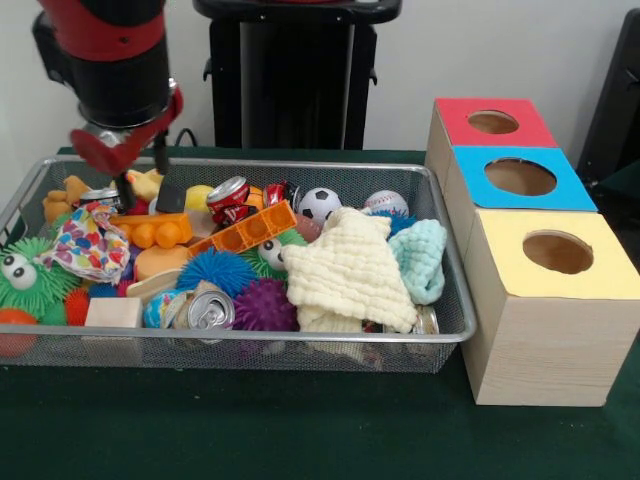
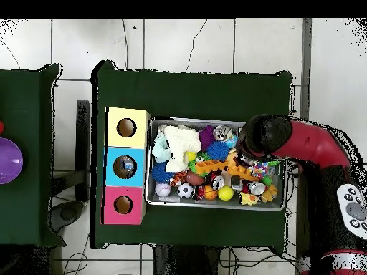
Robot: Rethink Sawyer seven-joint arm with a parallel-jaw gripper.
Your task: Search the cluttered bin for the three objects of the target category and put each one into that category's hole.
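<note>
Bin: the wire bin (image 1: 452, 330) sat on the green table (image 1: 300, 430), packed full of toys.

Near row: a silver can (image 1: 210, 312), a purple spiky ball (image 1: 265, 305) and a small wooden block (image 1: 113, 312) lay at the near wall. A green fuzzy toy with big eyes (image 1: 25, 275) sat at the same end as the arm.

Middle: a pale yellow cloth (image 1: 350, 270) and a light blue cloth (image 1: 420, 258) covered the end by the boxes. A blue spiky ball (image 1: 217, 270) and a long orange block (image 1: 248, 230) lay beside them.

Far row: a red can (image 1: 229, 198), a little soccer ball (image 1: 319, 204) and a baseball (image 1: 386, 203) sat by the far wall.

Bottles: I could not pick out any clear bottle in the pile.

Gripper: the gripper (image 1: 145, 180) hung over the bin, at the end away from the boxes. Its dark fingers (image 1: 170, 195) pointed down above the toys. They were well apart and held nothing.

Hole: the hole in the blue panel (image 1: 520, 177) was in the middle box, well apart from the gripper. From above, something small showed inside it.

Room: a white tiled floor (image 2: 179, 43) lay around the table.
</note>
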